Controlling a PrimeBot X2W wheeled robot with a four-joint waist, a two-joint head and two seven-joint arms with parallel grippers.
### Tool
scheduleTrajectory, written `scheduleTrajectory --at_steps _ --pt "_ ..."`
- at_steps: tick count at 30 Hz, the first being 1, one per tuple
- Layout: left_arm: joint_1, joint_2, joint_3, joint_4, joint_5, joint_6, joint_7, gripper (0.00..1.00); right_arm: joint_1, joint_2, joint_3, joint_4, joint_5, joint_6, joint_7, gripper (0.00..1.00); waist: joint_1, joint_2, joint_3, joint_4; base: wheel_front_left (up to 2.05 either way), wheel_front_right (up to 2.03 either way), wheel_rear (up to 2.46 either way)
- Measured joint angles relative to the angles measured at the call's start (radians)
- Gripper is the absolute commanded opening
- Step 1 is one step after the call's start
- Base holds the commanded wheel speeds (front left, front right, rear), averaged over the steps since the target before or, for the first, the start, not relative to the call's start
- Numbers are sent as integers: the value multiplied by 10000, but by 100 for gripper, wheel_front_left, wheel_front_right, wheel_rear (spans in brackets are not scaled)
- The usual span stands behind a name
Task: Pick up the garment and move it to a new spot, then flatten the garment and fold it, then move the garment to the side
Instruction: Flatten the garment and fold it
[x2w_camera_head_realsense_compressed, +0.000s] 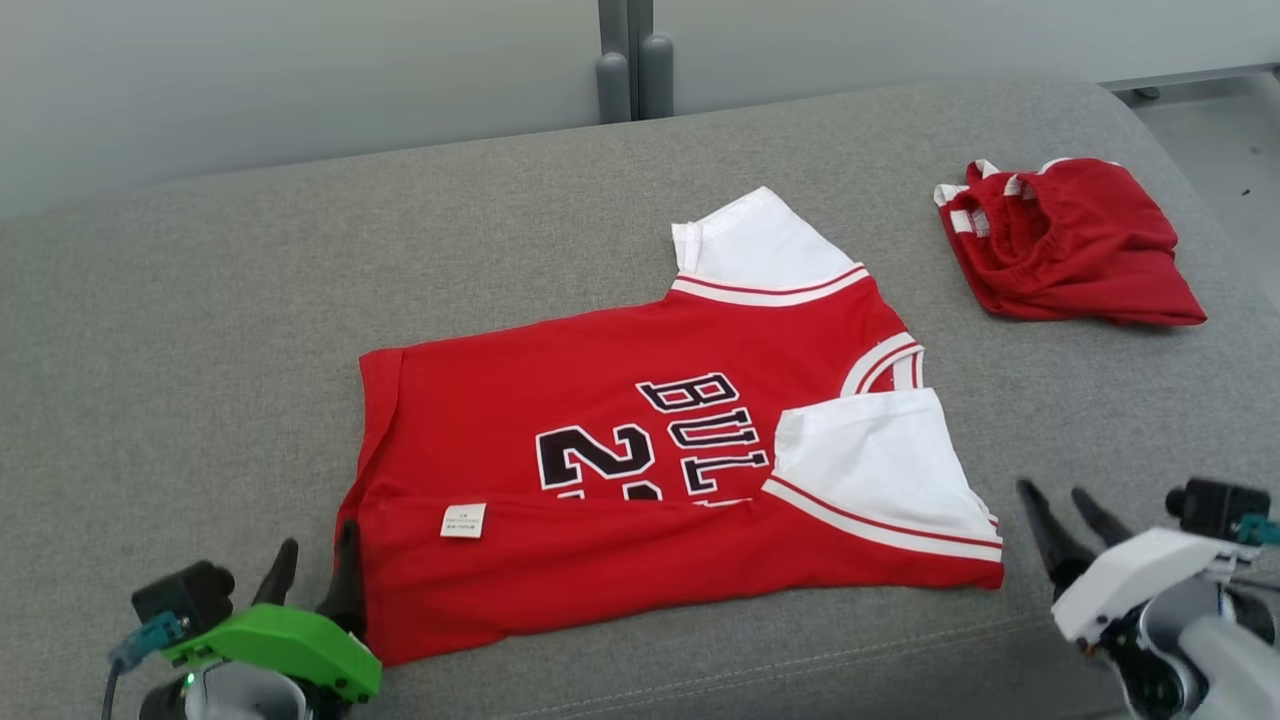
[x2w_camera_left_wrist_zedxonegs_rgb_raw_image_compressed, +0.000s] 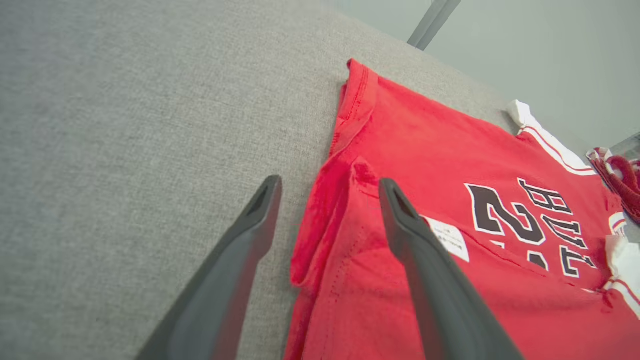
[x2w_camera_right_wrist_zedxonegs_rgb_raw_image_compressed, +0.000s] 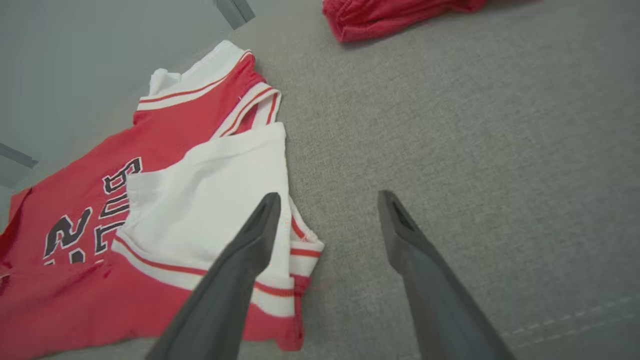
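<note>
The red jersey (x2w_camera_head_realsense_compressed: 600, 400) lies on the grey cushion (x2w_camera_head_realsense_compressed: 200, 350); the left gripper (x2w_camera_head_realsense_compressed: 318, 558) stands spread wide at its hem corner, gripping nothing, and the right gripper (x2w_camera_head_realsense_compressed: 1052, 497) (equally wide, empty) hangs beside its opposite end.

Grey cushion (x2w_camera_head_realsense_compressed: 200, 350) bears red jersey (x2w_camera_head_realsense_compressed: 560, 400) and shorts (x2w_camera_head_realsense_compressed: 1080, 250).

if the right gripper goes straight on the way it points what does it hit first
Probably the bare cushion just beside the jersey, not the cloth itself; depth is unclear.
</note>
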Motion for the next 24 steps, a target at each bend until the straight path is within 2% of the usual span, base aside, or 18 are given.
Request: scheduleTrajectory --at_steps 5,9,17,24 --pt "-1264 245 -485 -422 583 81 408 100 -1516 -807 161 -604 -692 4 405 100 0 0 280 32 0 0 0" --pt "-2356 384 -708 -433 828 217 966 100 -2584 -1110 468 -1081 -1129 31 995 100 0 0 584 43 0 0 0" --pt "-4010 679 -1020 437 1292 546 2481 100 -4337 -1160 1062 -1774 -1615 201 2148 100 0 0 1439 -34 0 0 0" --pt "-5075 876 -1112 1041 1701 602 3137 100 -5176 -1051 1308 -1994 -1720 297 2663 100 0 -1 2265 -182 0 0 0"
